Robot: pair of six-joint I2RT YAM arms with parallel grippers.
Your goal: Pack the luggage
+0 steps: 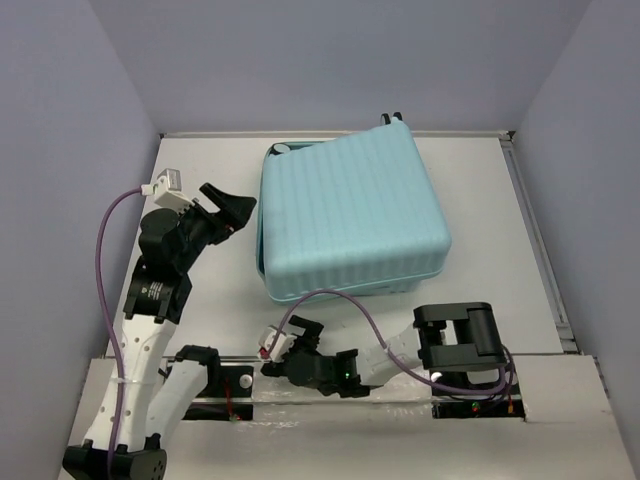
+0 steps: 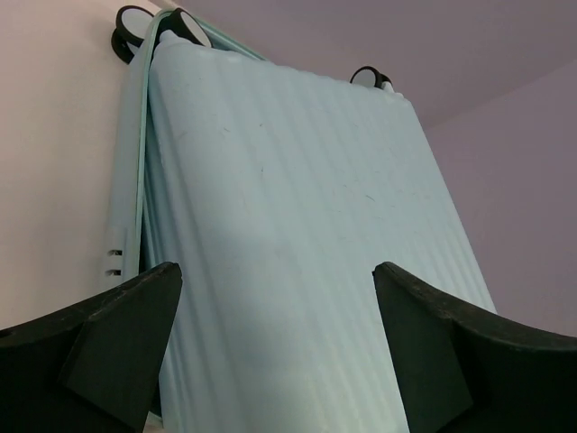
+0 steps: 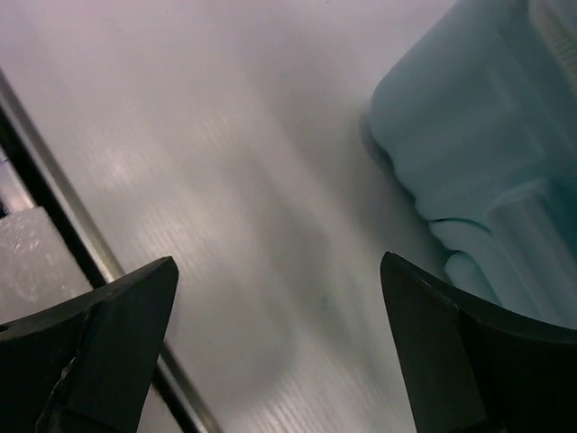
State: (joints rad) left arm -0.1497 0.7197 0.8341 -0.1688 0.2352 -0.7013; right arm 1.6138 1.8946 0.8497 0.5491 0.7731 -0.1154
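White table (image 1: 520, 250), lilac-grey walls | right gripper (image 1: 283, 346) low near front edge, fingers spread, holding nothing | left gripper (image 1: 232, 207) spread wide, empty, just beside luggage's left side | luggage (image 1: 350, 215) flat, mid-to-far table, wheels (image 1: 390, 118) farthest.

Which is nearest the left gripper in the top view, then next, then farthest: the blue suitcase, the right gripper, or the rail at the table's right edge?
Starting from the left gripper:
1. Suitcase, just to its right.
2. Right gripper, down toward the near edge.
3. Rail, way over on the right side.
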